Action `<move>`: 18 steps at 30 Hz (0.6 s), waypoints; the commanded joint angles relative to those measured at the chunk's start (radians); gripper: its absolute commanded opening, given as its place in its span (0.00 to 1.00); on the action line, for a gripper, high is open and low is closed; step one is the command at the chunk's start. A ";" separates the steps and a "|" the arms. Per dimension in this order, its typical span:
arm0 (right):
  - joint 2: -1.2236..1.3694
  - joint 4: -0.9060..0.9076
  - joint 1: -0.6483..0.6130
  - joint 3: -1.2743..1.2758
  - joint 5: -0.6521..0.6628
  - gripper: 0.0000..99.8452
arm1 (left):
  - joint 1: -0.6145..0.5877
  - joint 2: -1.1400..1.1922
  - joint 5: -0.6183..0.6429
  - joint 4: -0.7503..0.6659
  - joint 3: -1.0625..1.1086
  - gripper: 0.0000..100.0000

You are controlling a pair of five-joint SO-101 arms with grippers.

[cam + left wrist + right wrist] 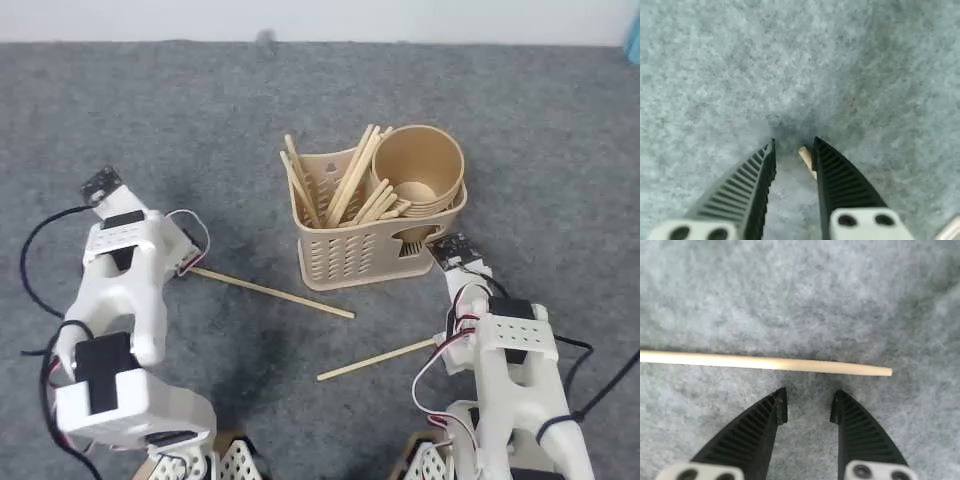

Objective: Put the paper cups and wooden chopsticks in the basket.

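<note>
Two chopsticks (272,291) lie on grey carpet (200,130) by a white wall (300,18); left hand (794,141) and right hand (810,391) gape.

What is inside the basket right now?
Nested paper cups fill one side of the basket; several wooden chopsticks lean in the other. The cup count and basket floor are covered.

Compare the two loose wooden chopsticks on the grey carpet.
Left wooden chopstick: end between the fingers of the open left tool, lying nearer the beige plastic basket. Right wooden chopstick: crosswise beyond the open right tool, farther from the basket. Both lie flat, outside it.
</note>
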 commanded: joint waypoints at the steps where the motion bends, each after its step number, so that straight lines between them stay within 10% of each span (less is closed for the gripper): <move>1: -0.001 -0.002 -0.004 0.015 0.018 0.15 | 0.069 -0.009 0.008 0.012 -0.035 0.11; 18: -0.001 -0.002 -0.002 0.015 0.017 0.15 | 0.115 -0.003 0.071 -0.025 0.002 0.01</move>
